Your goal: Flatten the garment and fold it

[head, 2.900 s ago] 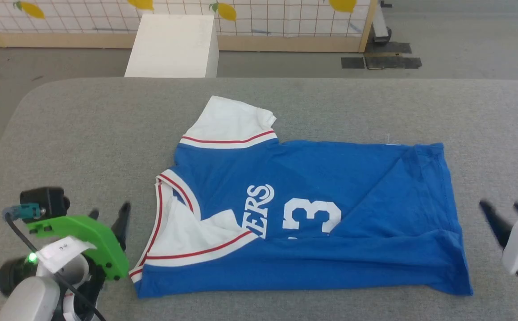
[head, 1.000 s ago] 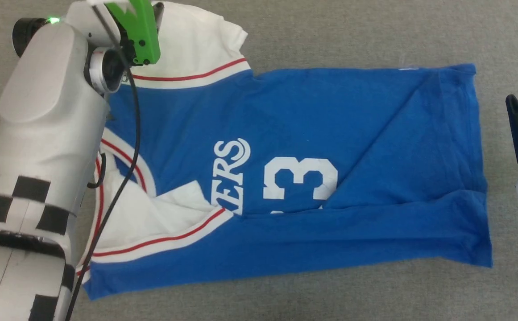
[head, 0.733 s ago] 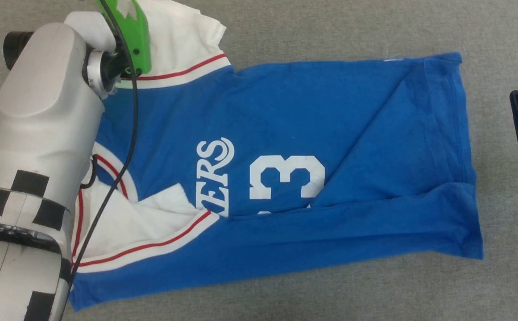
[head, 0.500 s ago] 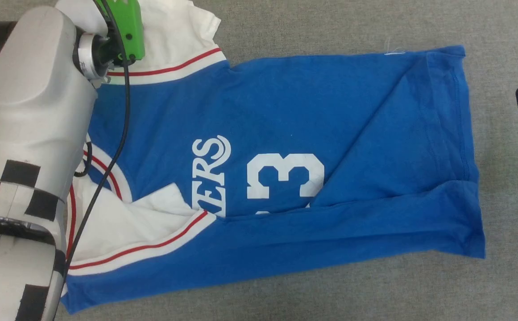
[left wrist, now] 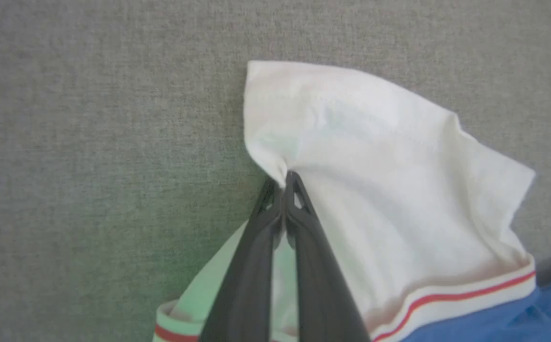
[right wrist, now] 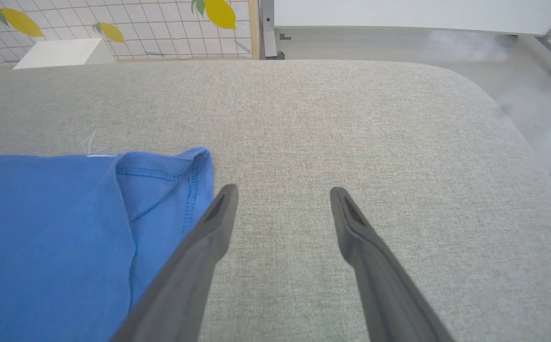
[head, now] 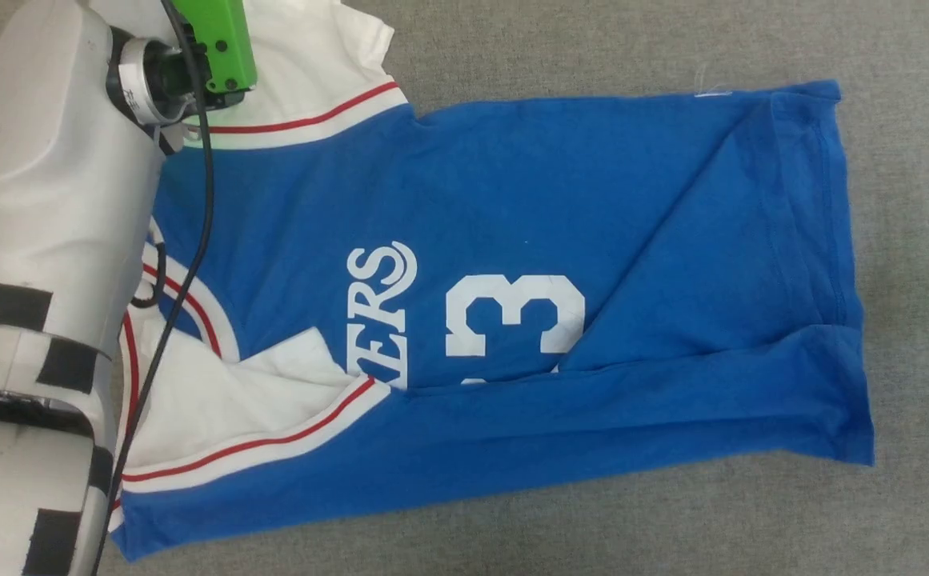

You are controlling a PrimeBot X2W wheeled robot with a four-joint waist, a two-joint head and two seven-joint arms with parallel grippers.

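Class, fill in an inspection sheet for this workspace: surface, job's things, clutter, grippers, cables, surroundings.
Surface: grey fabric tabletop.
Job's things: garment lying lettering-up, near edge and hem corner folded over.
Clutter: nothing seen.
Grippers: left gripper shut on the garment's white sleeve; right gripper open beside the hem, holding nothing.
Cables: black cable runs along the left arm, over the garment.
Surroundings: white box, lemon-patterned wall, floor.

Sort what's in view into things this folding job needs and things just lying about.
Job: blue jersey T-shirt; left hand, shut on its white sleeve; right hand, open beside the hem; grey padded table.
Lying about: white box; lemon-patterned grid panel.
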